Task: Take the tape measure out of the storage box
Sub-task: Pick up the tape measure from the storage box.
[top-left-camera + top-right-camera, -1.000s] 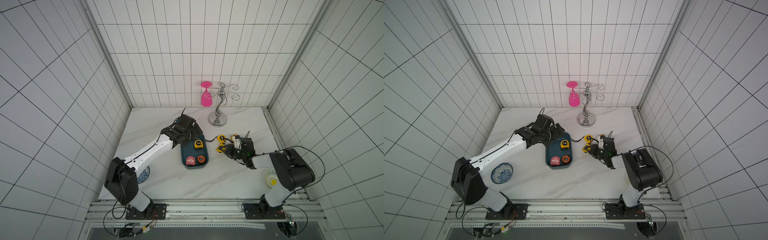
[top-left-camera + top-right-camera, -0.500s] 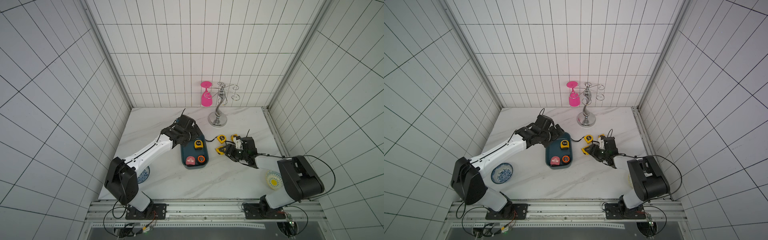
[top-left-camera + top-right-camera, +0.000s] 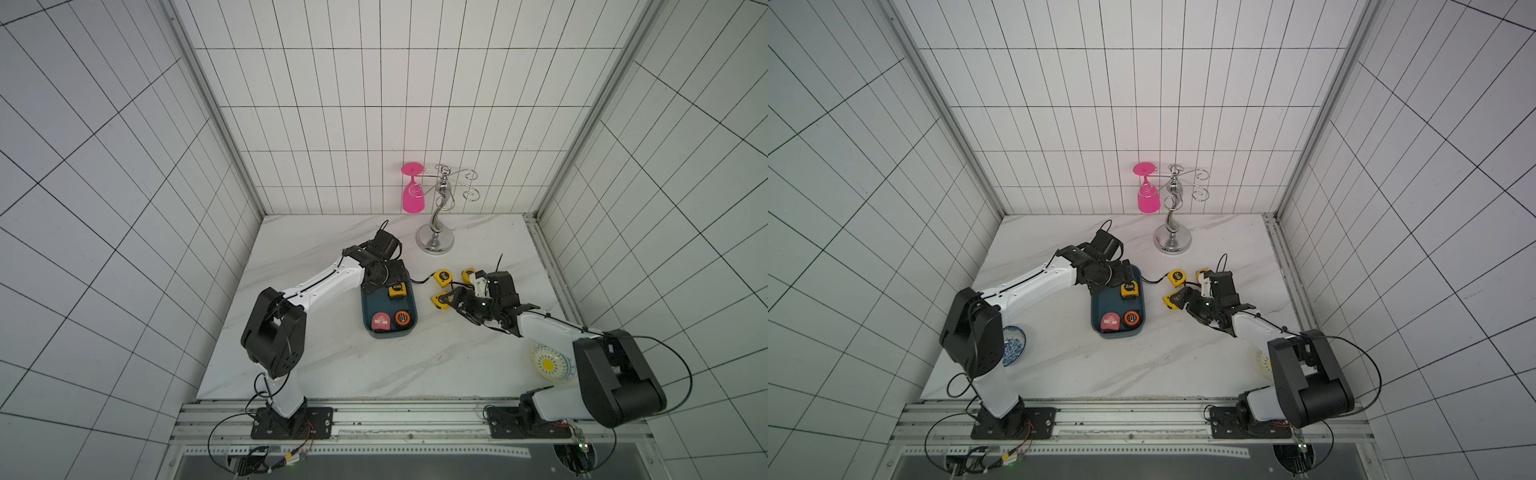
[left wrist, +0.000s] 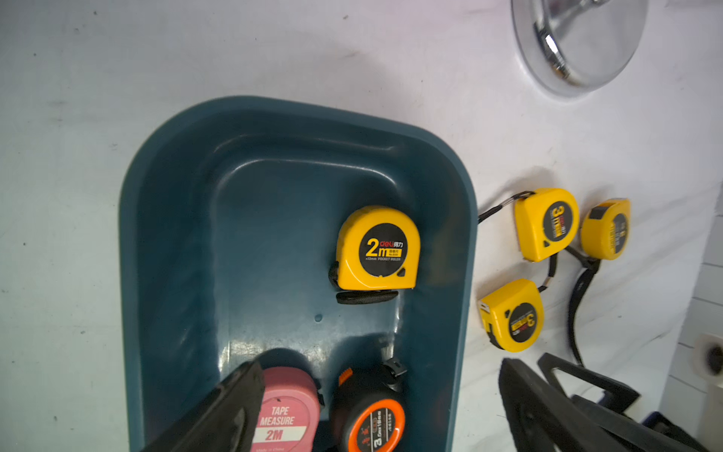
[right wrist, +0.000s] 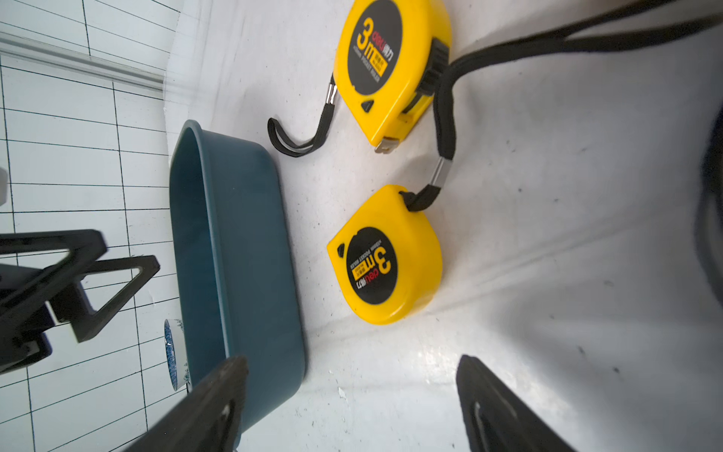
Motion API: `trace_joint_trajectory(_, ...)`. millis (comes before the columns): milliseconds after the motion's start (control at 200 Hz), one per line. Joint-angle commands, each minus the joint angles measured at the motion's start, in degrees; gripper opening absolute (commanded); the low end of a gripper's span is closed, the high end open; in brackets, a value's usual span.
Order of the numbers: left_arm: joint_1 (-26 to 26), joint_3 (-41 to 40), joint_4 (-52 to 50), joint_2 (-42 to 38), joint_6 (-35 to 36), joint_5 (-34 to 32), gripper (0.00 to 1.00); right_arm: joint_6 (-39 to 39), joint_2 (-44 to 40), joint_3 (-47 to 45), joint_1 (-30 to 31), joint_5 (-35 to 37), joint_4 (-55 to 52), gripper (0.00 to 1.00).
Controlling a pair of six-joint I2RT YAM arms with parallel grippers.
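The right gripper [image 5: 352, 364] is low over the table [image 3: 332, 365]. Its jaws stand wide apart and it holds nothing. Just beyond its tips lies one yellow 3m tape [image 5: 385, 254], flat with the label up, not between the jaws. A little farther lies a second 3m tape [image 5: 391, 66], also flat. Right of that one is a third yellow tape [image 4: 605, 229], tilted on its edge; I cannot read its label. So three yellow tapes are on the table, all just right of the box [image 4: 176, 242] and outside it. Their black straps [image 4: 579, 289] lie among them.

The left gripper [image 4: 380, 363] hangs above the far part of the box, opened wide and empty. Inside the box there are three tapes: one yellow 2m tape [image 4: 377, 248] at the far right wall, one pink tape [image 4: 283, 411] at the near left and one orange tape [image 4: 371, 415] at the near right. That makes six tapes in all.

Far behind stands one chrome rack [image 3: 435, 241] with one pink glass [image 3: 412, 191] hanging upside down on it. There are two bowls: a blue bowl [image 3: 1015, 345] near left and a yellow bowl [image 3: 548, 365] near right.
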Motion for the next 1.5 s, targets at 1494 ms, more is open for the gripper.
trace_joint_trajectory(1494,0.6,13.2,-7.7,18.7,13.0,-7.7,0.98,-2.4,-4.6,5.2,-2.8,0.7,-5.6,0.96)
